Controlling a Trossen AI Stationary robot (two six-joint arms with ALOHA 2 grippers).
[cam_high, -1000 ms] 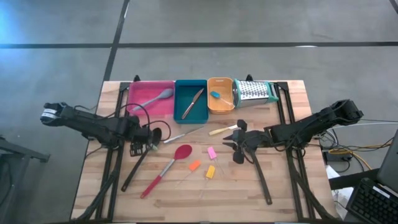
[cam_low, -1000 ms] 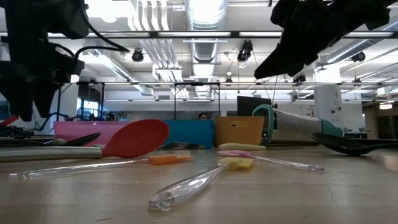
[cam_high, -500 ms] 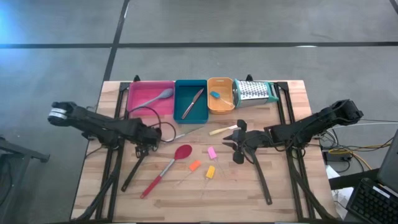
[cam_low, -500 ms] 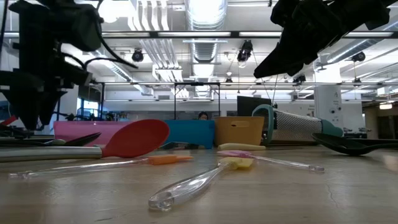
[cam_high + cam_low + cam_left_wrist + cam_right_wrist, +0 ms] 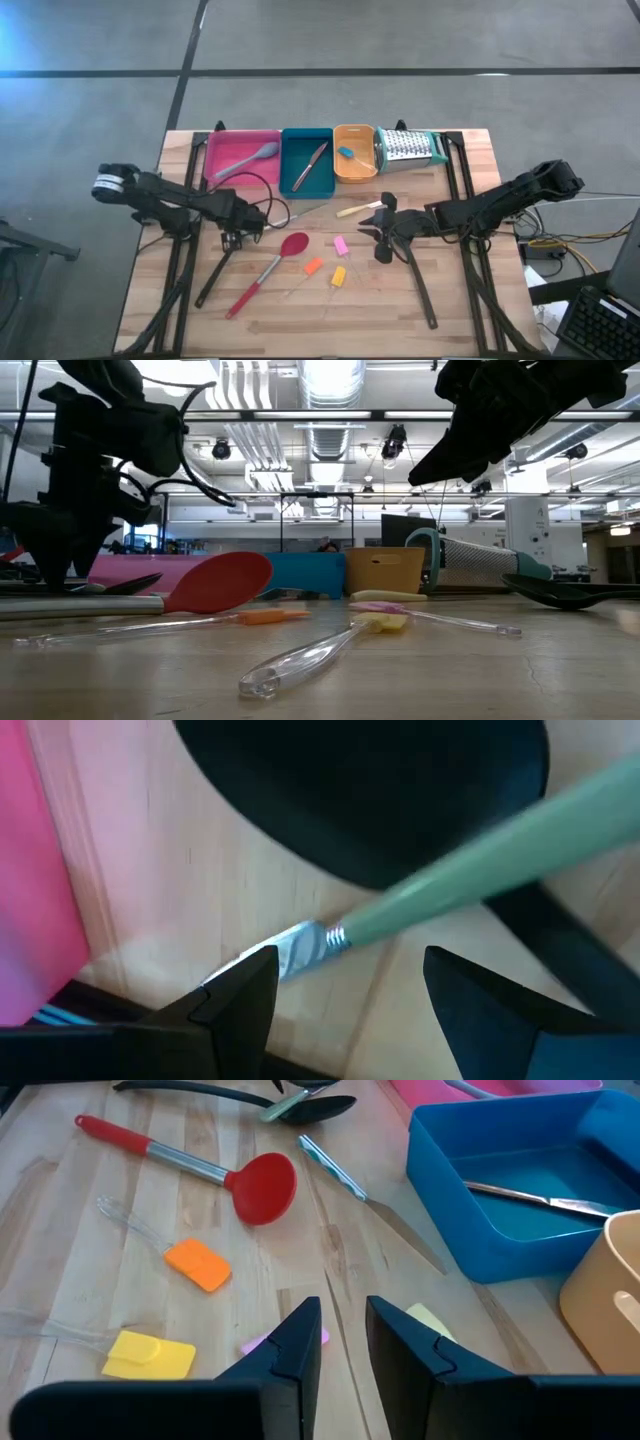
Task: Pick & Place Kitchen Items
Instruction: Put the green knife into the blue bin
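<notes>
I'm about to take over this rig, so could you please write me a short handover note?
Left gripper: open, low over a pale-green-handled knife beside the black ladle; nothing held.
Right gripper: open, empty, hovering mid-table.
Done: grey-blue spatula in pink tray, a knife in teal tray, blue piece in orange tray.
Left: red spoon, ladle, pink, orange and yellow pieces.

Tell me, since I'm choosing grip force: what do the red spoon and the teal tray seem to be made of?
The red spoon has a matte, soft-looking bowl, likely silicone, on a shiny silver shaft, probably metal, ending in a red grip. The teal tray looks like glossy moulded plastic: smooth walls, rounded corners and soft reflections. Both are guesses from looks alone.
</notes>
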